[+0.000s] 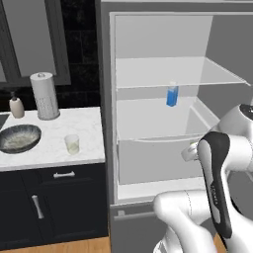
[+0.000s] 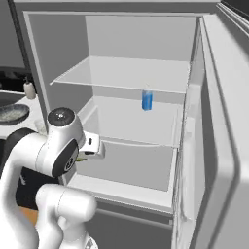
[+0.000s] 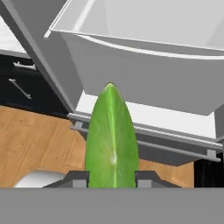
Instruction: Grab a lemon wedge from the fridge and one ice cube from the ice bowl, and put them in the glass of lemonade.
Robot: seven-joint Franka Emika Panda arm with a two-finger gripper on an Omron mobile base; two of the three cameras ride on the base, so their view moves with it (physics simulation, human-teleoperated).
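Observation:
A green-yellow lemon wedge (image 3: 111,135) stands upright between my gripper's (image 3: 112,177) two dark tips, and the gripper is shut on it. In the right base view the hand (image 2: 90,145) hangs in front of the open fridge (image 2: 58,53), low at its left side, with a sliver of the wedge (image 2: 81,159) showing under it. The arm hides most of the hand in the left base view. On the white counter left of the fridge (image 1: 106,99) sit the glass of lemonade (image 1: 72,144) and the ice bowl (image 1: 20,138).
A small blue bottle (image 1: 172,95) stands on the fridge's middle shelf. The fridge door (image 2: 223,121) is swung open at the right. A paper towel roll (image 1: 44,95) and a beige soap bottle (image 1: 16,106) stand at the back of the counter. Dark drawers (image 1: 59,197) lie below it.

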